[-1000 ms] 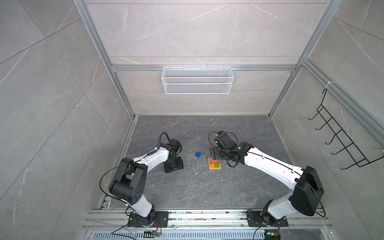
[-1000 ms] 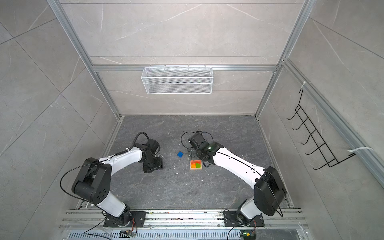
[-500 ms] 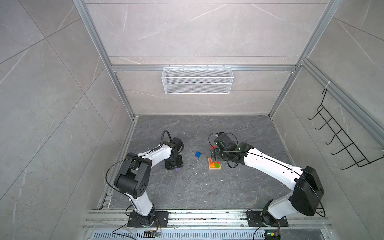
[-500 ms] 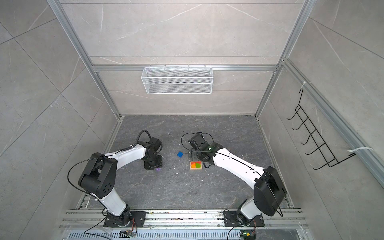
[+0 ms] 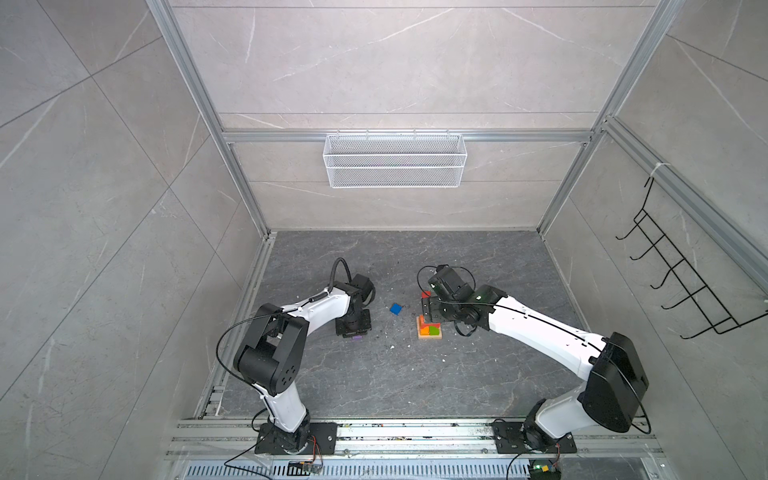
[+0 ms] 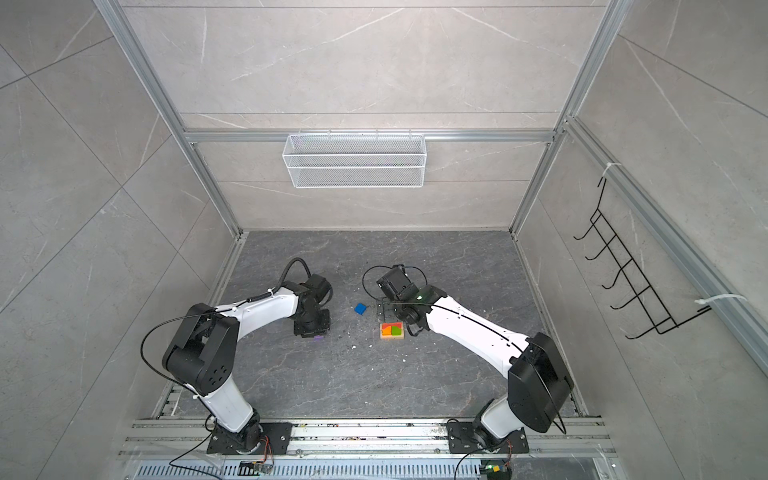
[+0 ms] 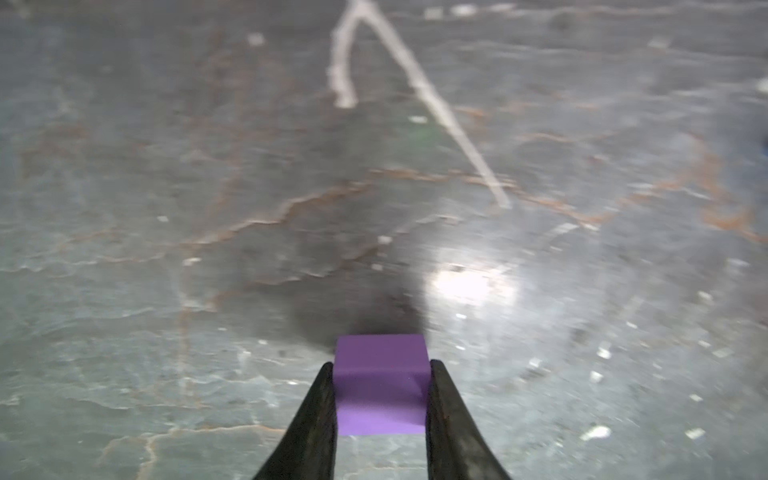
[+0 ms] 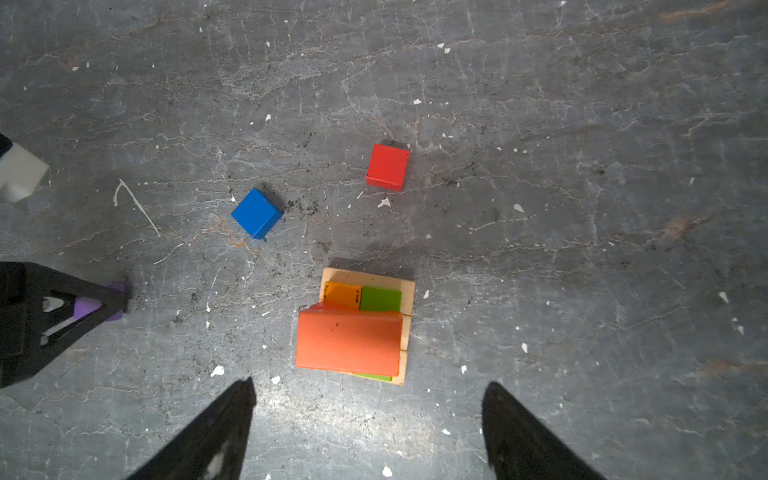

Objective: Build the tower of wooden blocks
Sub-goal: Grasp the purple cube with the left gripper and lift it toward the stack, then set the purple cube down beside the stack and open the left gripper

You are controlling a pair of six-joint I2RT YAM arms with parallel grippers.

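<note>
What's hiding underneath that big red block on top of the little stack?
Beneath the red block an orange block and a green block show, resting on a tan base. A green sliver peeks out at its opposite edge. The rest of that layer is covered.

left end effector [image 7: 381, 365] closed, purple cube [image 7: 380, 395] gripped

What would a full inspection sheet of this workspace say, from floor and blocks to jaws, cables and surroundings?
Surface: dark grey stone-look floor, scuffed.
Job's things: part-built tower, tan base, orange block, green block, red bar on top; blue cube and red cube loose nearby; purple cube further left.
Clutter: small white chips scattered.
Jaws: left jaws closed on the purple cube; right jaws open, empty, near the tower.
Cables: a black cable loops at each wrist.
Surroundings: wire basket on back wall, black hook rack on right wall.
</note>
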